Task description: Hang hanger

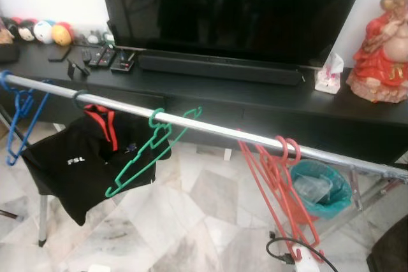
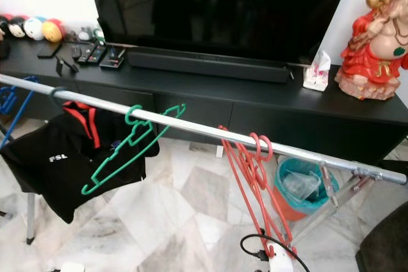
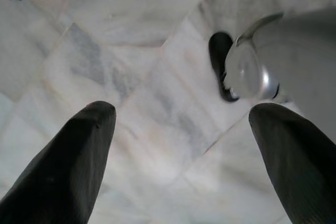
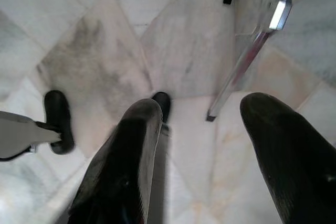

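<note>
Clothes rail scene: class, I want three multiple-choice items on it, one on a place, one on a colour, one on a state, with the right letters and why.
1. Where does the green hanger hang?
A. On the TV cabinet
B. On the silver rail, between the black shirt and the red hangers
C. On the floor

2. What colour is the hanger at the rail's left end?
A. Blue
B. Yellow
C. White

3. How are the two grippers?
A. Both shut on hangers
B. One open, one shut
C. Both open and holding nothing

Answers:
1 B: its hook is over the silver rail, with the black shirt to one side and the red hangers to the other.
2 A: the blue hanger hangs there.
3 C: the left gripper and the right gripper show spread fingers with only floor between.
</note>
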You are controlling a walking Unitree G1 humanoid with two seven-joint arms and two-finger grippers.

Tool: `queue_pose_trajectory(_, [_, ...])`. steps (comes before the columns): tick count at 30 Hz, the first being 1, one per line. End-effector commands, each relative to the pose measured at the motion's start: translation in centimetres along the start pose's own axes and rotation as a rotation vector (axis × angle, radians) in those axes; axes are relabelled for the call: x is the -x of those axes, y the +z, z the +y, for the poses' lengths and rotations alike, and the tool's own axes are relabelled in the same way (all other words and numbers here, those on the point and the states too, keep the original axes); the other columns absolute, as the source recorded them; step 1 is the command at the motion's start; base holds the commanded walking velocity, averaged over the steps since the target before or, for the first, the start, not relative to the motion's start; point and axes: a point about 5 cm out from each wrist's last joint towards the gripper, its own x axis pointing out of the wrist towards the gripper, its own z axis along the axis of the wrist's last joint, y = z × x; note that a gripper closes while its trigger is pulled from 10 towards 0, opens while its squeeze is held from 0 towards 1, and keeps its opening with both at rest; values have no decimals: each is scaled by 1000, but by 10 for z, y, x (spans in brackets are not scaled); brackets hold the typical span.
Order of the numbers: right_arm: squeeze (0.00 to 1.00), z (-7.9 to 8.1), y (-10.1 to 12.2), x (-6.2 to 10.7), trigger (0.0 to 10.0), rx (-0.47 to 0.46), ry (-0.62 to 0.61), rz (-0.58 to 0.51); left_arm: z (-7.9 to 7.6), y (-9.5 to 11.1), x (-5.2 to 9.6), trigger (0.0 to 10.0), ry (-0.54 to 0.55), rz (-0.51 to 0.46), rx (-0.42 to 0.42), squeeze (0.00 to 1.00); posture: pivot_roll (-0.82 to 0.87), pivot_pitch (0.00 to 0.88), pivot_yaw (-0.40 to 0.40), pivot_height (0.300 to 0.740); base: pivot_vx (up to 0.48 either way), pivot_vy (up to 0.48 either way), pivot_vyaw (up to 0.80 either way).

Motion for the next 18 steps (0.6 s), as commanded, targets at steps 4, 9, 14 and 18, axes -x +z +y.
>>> queue_pose_trajectory(4, [0,-3,-4,1,10000,-12,-13,8,-2,2,-1,10000,-8,-10,3,0,98,0,-29,740,-259,0,0])
queue_pose_trajectory(9, [0,-2,-4,1,10000,-14,-14,7,-1,1,0,10000,-8,-6,-7,0,94,0,-23,740,-260,0,0])
queue_pose_trajectory(14, [0,-1,-5,1,10000,-15,-15,7,-2,0,0,10000,-11,-4,-13,0,92,0,-18,740,-257,0,0])
queue_pose_trajectory(18, [0,0,-6,1,10000,-22,-17,7,-2,0,0,10000,-15,-3,-19,0,90,0,-15,740,-259,0,0])
